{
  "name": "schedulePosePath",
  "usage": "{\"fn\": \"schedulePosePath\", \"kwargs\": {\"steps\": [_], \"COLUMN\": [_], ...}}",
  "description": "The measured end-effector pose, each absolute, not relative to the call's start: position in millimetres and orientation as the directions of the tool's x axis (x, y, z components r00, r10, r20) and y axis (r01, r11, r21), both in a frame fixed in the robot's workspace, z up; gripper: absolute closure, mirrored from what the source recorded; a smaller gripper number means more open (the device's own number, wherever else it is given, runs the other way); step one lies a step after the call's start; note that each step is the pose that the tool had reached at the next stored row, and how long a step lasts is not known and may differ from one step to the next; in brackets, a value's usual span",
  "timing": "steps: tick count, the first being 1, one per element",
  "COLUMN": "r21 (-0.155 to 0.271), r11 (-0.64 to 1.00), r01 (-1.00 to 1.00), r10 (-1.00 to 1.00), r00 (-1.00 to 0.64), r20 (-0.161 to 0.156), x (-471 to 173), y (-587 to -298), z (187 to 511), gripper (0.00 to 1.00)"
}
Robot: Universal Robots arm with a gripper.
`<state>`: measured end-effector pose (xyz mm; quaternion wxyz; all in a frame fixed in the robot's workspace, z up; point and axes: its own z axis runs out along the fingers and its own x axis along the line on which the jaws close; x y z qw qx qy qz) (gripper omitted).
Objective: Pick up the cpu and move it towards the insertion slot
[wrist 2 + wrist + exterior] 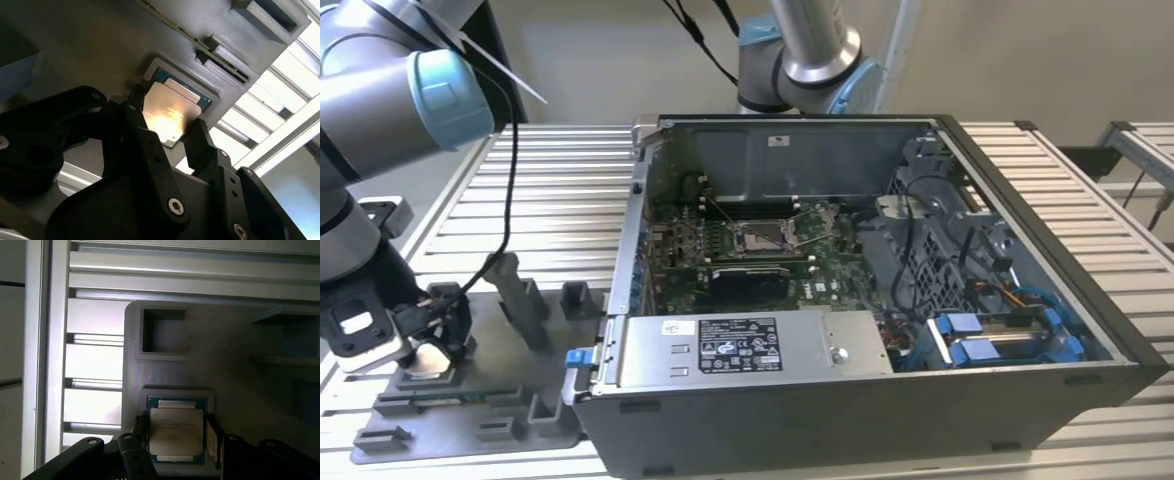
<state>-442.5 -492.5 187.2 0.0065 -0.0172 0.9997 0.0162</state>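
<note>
The cpu (172, 107) (176, 427), a pale silvery square chip with a green rim, lies in a square pocket of the grey plastic fixture (467, 415) (225, 55). My gripper (430, 350) (167, 114) (177, 435) is down over that pocket, at the exterior view's left. Its black fingers (197, 135) press against two opposite edges of the chip, which sits level in its pocket. The insertion slot (761, 237), a silver frame with wire levers, lies on the motherboard inside the open computer case, well to the exterior view's right of my gripper.
The open computer case (854, 400) stands between fixture and slot, its wall rising above the fixture. A power supply box (734, 345) fills its front. Grey fixture posts (520, 295) stand close by my gripper. A second arm's base (801, 50) rises behind the case.
</note>
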Motion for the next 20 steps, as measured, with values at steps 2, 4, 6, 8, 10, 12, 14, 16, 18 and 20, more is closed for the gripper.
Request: {"fn": "schedulePosePath", "kwargs": {"steps": [2,4,6,8,10,12,14,16,18,20], "r21": [0.032,0.032,0.032,0.032,0.032,0.032,0.032,0.032,0.032,0.032], "r11": [0.999,0.999,0.999,0.999,0.999,0.999,0.999,0.999,0.999,0.999], "r01": [-0.035,-0.035,-0.035,-0.035,-0.035,-0.035,-0.035,-0.035,-0.035,-0.035], "r10": [-0.034,-0.034,-0.034,-0.034,-0.034,-0.034,-0.034,-0.034,-0.034,-0.034], "r00": [-0.999,-0.999,-0.999,-0.999,-0.999,-0.999,-0.999,-0.999,-0.999,-0.999], "r20": [-0.013,-0.013,-0.013,-0.013,-0.013,-0.013,-0.013,-0.012,-0.012,-0.011], "x": [-443,-443,-443,-443,-443,-443,-443,-443,-443,-443], "y": [-493,-493,-493,-493,-493,-493,-493,-492,-492,-492], "z": [187,187,187,187,187,187,188,192,196,201], "gripper": [0.0,0.0,1.0,1.0,1.0,1.0,1.0,1.0,1.0,1.0]}}
